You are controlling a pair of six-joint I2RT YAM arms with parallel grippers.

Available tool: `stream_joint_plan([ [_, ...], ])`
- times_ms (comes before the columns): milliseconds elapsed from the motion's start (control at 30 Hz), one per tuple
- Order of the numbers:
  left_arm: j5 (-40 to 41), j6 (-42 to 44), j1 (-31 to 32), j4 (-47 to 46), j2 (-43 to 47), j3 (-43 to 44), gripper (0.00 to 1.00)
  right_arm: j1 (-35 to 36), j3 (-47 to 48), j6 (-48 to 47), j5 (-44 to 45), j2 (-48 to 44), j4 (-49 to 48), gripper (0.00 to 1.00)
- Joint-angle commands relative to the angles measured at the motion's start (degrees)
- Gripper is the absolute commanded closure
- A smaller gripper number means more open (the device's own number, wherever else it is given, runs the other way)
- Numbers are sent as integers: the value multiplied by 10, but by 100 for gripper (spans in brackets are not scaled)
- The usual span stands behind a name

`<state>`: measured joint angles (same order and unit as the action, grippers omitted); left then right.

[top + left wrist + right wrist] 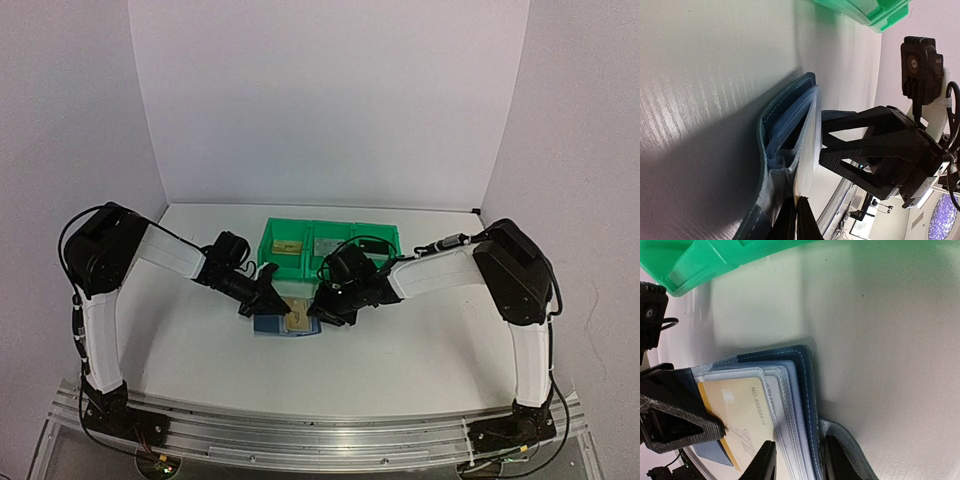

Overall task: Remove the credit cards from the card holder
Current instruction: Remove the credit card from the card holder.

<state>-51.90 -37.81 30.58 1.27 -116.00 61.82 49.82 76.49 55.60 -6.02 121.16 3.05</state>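
The blue card holder (272, 325) lies open on the white table between both arms. In the right wrist view its light-blue slots (790, 405) hold a gold-yellow credit card (740, 412) that sticks partly out. My left gripper (283, 308) is shut on that card's outer edge; in the left wrist view the fingertips (796, 210) pinch a thin yellow sliver beside the card holder (785, 125). My right gripper (318, 318) has its jaws either side of the holder's slotted flap (800, 462), partly open. The closing tab (852, 452) curls beside the right finger.
Three joined green bins (330, 262) stand just behind the holder, with a tan card (288, 245), a grey one (328, 243) and a dark one (372, 243) inside. The bin's edge shows in both wrist views (865, 12) (715, 260). White walls enclose the table.
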Motion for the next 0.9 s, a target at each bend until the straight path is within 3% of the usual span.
stream_joint_plan([
  [0, -3, 47, 0, 35, 20, 18, 100, 10, 22, -52, -26, -1, 11, 69],
  [200, -11, 82, 0, 57, 23, 27, 100, 10, -6, -16, -16, 39, 13, 75],
  [333, -18, 111, -3, 84, 29, 27, 100, 9, -38, 3, 2, 36, 13, 90],
  [433, -18, 131, -14, 103, 32, 22, 100, 9, -60, 19, 12, 31, 13, 95],
  [867, -23, 178, -58, 149, 39, 11, 100, 9, -89, 30, 8, 33, 13, 100],
])
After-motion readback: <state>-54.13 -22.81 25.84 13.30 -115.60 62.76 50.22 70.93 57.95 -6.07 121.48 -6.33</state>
